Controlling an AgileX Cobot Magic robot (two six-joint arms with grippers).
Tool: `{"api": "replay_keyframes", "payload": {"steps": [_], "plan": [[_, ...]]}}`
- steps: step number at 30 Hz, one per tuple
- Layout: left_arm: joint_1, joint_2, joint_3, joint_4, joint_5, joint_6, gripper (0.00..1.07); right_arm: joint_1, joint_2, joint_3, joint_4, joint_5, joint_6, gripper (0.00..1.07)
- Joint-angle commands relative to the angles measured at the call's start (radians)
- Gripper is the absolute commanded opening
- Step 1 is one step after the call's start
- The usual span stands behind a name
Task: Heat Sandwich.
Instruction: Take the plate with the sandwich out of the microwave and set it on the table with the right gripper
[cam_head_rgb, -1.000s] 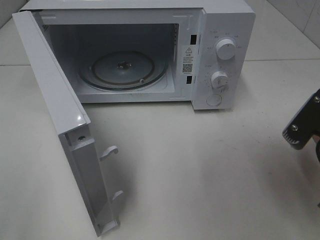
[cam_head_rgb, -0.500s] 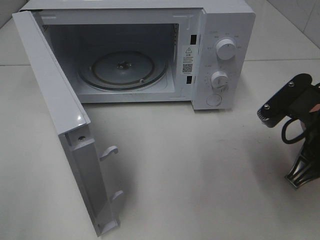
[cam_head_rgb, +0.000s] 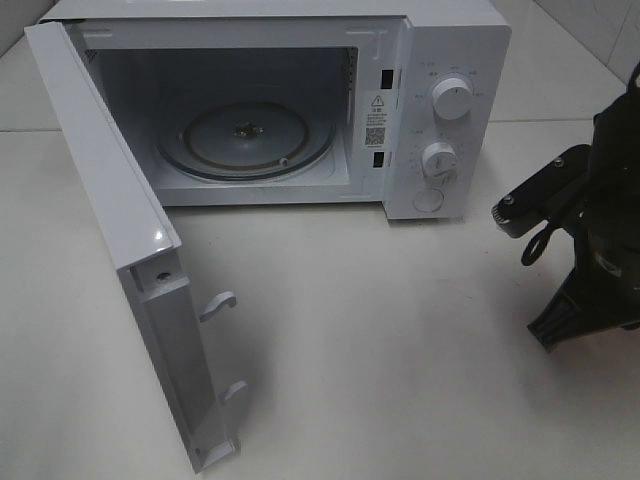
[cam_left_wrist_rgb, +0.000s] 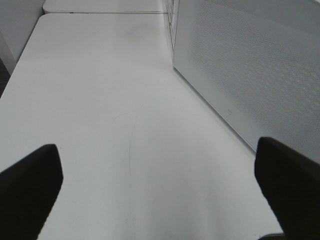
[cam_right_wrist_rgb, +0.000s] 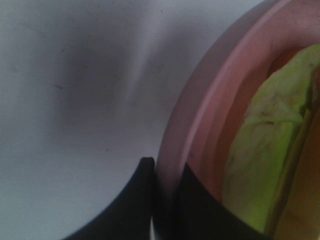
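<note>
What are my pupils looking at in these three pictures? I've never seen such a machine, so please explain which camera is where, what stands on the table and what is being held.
This is a robot with two arms, each ending in a gripper. The high camera looks down on a white table with a microwave, its door swung open and the glass turntable bare. The dark shape at the right edge is the right arm. The other two cameras sit on the wrists. The left gripper is open, holding nothing, beside the microwave's door. The right gripper is shut on the rim of a pink plate, which carries the sandwich, its green filling showing.
</note>
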Motion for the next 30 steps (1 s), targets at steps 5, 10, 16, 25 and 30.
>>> {"api": "replay_keyframes", "payload": {"steps": [5, 10, 16, 25, 30], "plan": [[0.002, -0.026, 0.003, 0.0, -0.005, -0.002, 1.01, -0.089, 0.05, -0.007, -0.058, -0.022, 0.035, 0.01], [0.002, -0.026, 0.003, 0.0, -0.005, -0.002, 1.01, -0.141, 0.081, -0.002, -0.083, -0.066, 0.066, 0.01], [0.002, -0.026, 0.003, 0.0, -0.005, -0.002, 1.01, -0.179, 0.142, -0.002, -0.094, -0.104, 0.099, 0.01], [0.002, -0.026, 0.003, 0.0, -0.005, -0.002, 1.01, -0.188, 0.232, 0.002, -0.143, -0.176, 0.204, 0.01], [0.002, -0.026, 0.003, 0.0, -0.005, -0.002, 1.01, -0.188, 0.289, 0.002, -0.153, -0.201, 0.229, 0.02]]}}
